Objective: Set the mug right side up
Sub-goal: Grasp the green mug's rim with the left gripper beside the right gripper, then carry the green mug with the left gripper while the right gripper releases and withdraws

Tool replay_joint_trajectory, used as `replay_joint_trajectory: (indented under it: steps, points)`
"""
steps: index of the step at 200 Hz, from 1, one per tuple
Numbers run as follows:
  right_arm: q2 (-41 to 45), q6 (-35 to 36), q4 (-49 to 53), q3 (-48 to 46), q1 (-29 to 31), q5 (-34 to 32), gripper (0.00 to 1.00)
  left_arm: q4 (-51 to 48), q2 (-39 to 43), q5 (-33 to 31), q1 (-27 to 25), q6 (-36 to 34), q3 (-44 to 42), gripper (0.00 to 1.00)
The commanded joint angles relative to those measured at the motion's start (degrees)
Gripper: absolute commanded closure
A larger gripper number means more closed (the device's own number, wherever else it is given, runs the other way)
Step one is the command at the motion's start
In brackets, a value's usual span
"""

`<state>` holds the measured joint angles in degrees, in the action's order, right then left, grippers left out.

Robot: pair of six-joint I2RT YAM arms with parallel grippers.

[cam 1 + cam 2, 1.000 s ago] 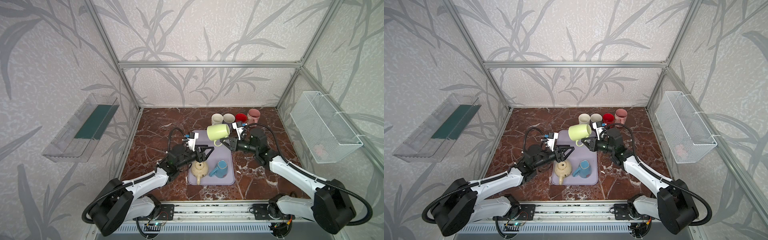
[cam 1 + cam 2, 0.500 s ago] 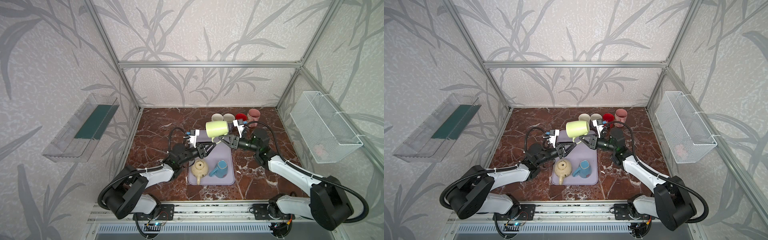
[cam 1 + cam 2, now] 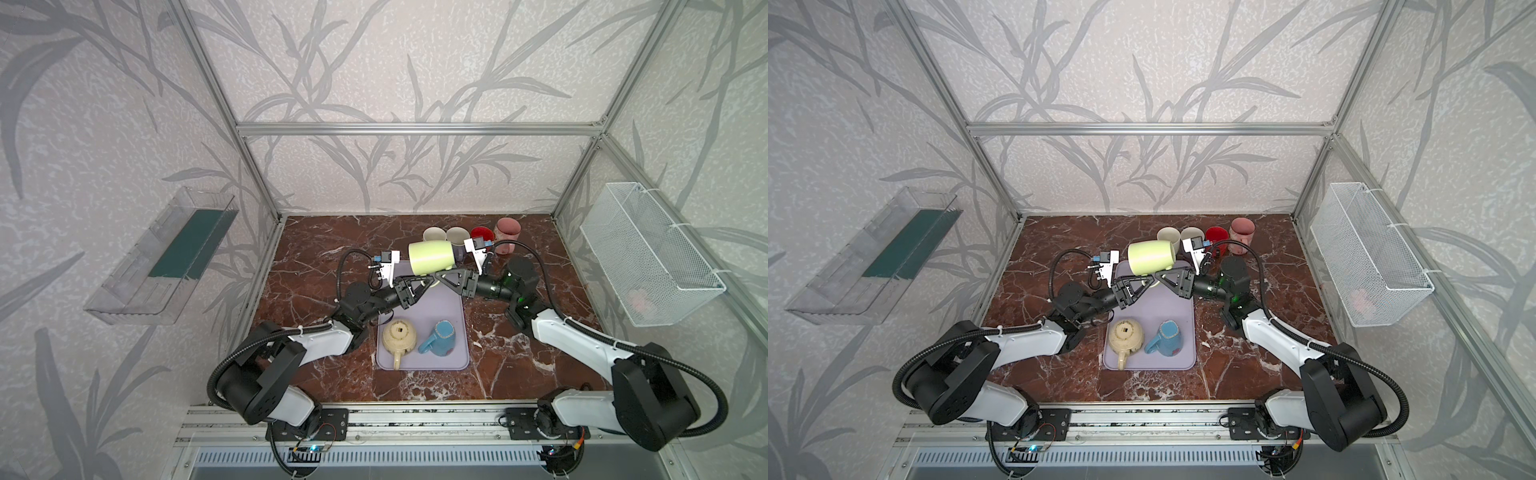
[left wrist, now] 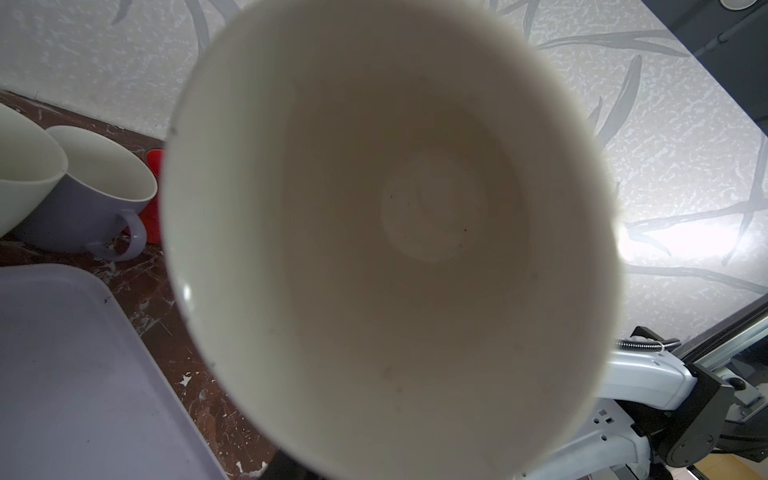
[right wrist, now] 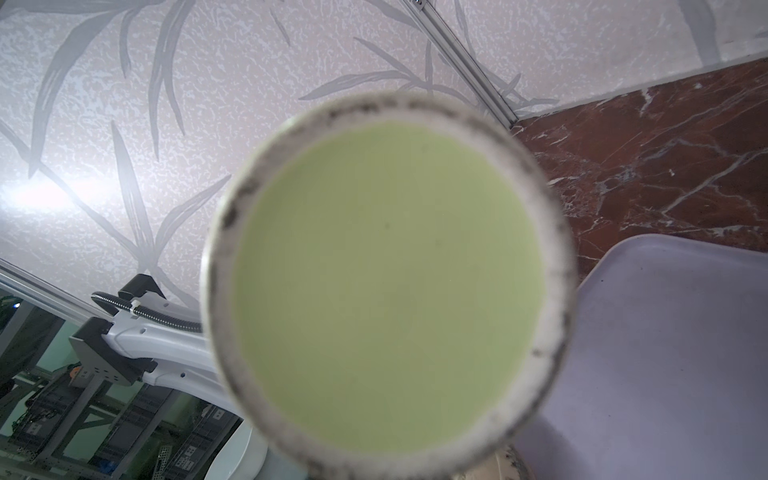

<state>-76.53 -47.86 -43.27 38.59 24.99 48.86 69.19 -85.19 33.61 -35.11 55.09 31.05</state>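
The light green mug (image 3: 431,257) hangs on its side in the air above the far end of the lilac tray (image 3: 446,307). Its mouth faces left, so the left wrist view is filled by its cream inside (image 4: 390,232). Its green base (image 5: 386,282) fills the right wrist view. My right gripper (image 3: 440,277) is shut on the mug from below, at its handle. My left gripper (image 3: 427,282) meets it tip to tip under the mug's mouth end. The mug hides both pairs of jaws in the wrist views.
A beige teapot (image 3: 399,337) and an upside-down blue mug (image 3: 440,337) lie on the tray's near half. Cream (image 3: 434,233), lilac (image 4: 83,208), red (image 3: 482,233) and pink (image 3: 507,232) cups stand in a row at the back. A wire basket (image 3: 648,253) hangs on the right wall and a clear bin (image 3: 166,257) on the left.
The mug has been lifted a little and levelled onto its side. My left gripper has come up and right to the mug's underside, its jaws narrowing. The right gripper keeps its hold.
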Motion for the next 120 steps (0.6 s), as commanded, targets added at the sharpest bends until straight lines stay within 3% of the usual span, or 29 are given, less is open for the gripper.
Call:
replay_joint_trajectory:
  steps: [1,30,77,110,120]
  points:
    - [-1.23,-2.26,-11.33,0.04,-0.12,2.27,1.0,4.66,-0.76,1.66,0.13,1.5,2.02,0.67]
    - [-3.59,-3.91,-14.61,-0.35,-0.13,3.14,1.0,5.11,-1.45,2.03,0.13,2.02,2.83,0.73]
    - [-3.63,-2.71,-14.07,-0.75,-0.16,3.24,1.0,3.71,-1.52,1.93,0.07,1.33,3.1,1.0]
    - [-3.62,-2.17,-13.22,-0.59,-0.12,3.56,1.0,2.56,-1.0,1.19,0.21,0.56,2.76,1.0]
    - [-3.5,-1.98,-12.82,-0.41,-0.15,3.77,0.91,2.19,-0.58,0.95,0.22,0.29,2.55,1.0]
